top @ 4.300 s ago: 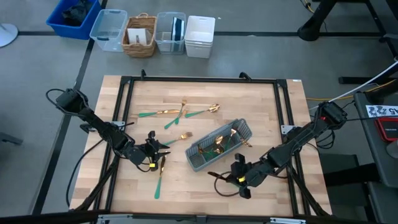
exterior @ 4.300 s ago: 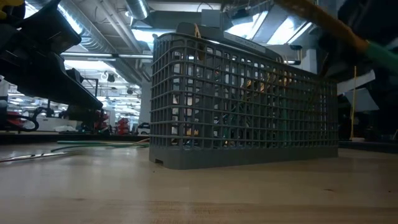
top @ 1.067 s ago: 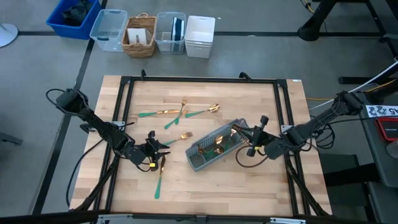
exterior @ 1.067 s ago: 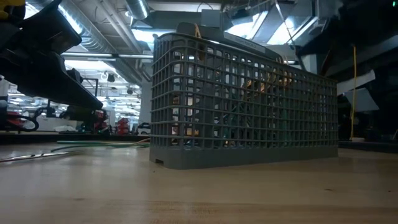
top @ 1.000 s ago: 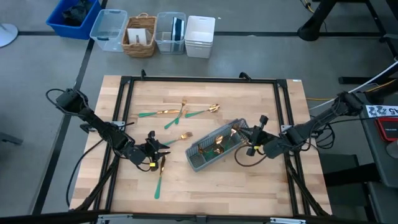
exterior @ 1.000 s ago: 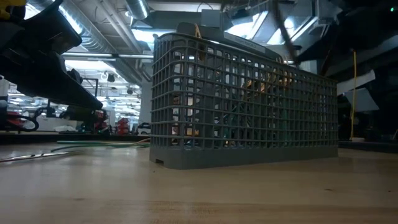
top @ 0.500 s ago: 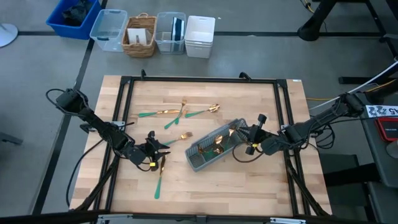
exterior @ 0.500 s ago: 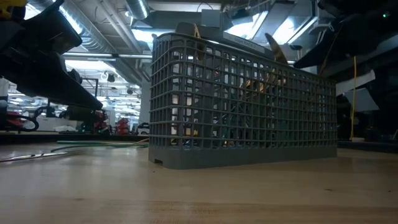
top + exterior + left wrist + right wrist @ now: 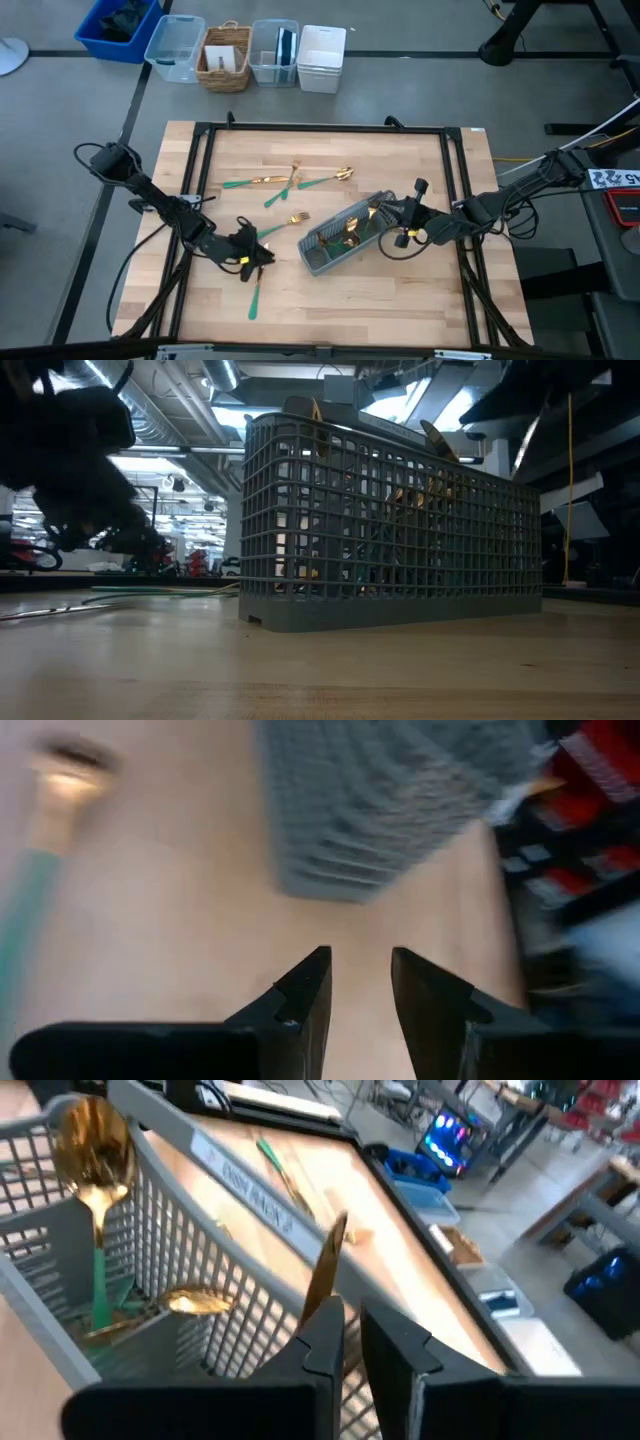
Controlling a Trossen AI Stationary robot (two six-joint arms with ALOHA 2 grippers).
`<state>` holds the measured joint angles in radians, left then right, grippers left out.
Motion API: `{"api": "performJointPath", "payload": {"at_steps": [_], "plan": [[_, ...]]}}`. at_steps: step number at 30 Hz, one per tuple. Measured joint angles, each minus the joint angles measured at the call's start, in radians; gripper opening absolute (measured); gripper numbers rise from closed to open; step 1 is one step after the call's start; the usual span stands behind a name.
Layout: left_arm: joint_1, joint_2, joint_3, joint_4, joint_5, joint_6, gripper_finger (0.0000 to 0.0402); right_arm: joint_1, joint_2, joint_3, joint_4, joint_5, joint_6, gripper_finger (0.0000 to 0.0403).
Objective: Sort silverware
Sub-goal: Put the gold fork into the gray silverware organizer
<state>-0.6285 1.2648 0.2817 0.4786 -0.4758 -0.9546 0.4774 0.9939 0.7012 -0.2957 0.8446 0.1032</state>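
While the left claw (image 9: pixel 262 256) hung released over the front-left part of the counter (image 9: pixel 400 310), its fingers (image 9: pixel 305 990) stood apart with nothing between them. A teal-handled piece (image 9: pixel 254 293) of the silverware lay just in front of that claw, its gold end hidden beneath the claw. A fork (image 9: pixel 285 221) lay just behind the claw, between it and the caddy.

The grey caddy (image 9: pixel 380 560) stood slantwise near the middle of the counter. It already held several gold pieces, among them an upright spoon (image 9: pixel 95 1140).

At the caddy's right end the right claw (image 9: pixel 345 1315) was clenched on a slim gold blade (image 9: pixel 328 1260). The blade's tip rose above the caddy's rim, as the low view also showed. Which compartment lay beneath the blade could not be told.

Farther back, four more teal-handled pieces lay on the bare counter close together, among them a second fork (image 9: pixel 287 180) and a second spoon (image 9: pixel 330 179).

Beyond the counter's far edge a row of bins (image 9: pixel 250 50) stood on the floor.
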Motion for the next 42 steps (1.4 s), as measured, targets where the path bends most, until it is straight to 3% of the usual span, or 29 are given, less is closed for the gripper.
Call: {"api": "performJointPath", "payload": {"at_steps": [6,11,22,28,32,42], "plan": [[0.000,0.000,0.066,0.049,0.153,-0.058,0.0100,0.000,0.000,0.064,-0.071,-0.001,-0.105,0.0042],[0.000,0.000,0.125,0.049,0.231,-0.135,0.0100,0.000,-0.011,0.105,-0.253,-0.001,-0.052,0.0042],[0.052,0.000,0.169,0.048,0.159,-0.193,0.0100,0.000,-0.232,0.105,-0.523,-0.075,0.100,0.0042],[0.136,0.000,0.209,0.048,0.155,-0.179,0.0100,0.000,-0.426,-0.031,-0.506,-0.164,0.137,0.0042],[0.201,0.000,0.246,0.021,0.176,-0.113,0.0100,0.000,-0.521,-0.123,-0.386,-0.192,0.151,0.0042],[0.370,-0.004,0.374,-0.327,0.311,0.029,0.0100,0.000,-0.579,-0.211,-0.330,-0.265,0.192,0.0042]]}}
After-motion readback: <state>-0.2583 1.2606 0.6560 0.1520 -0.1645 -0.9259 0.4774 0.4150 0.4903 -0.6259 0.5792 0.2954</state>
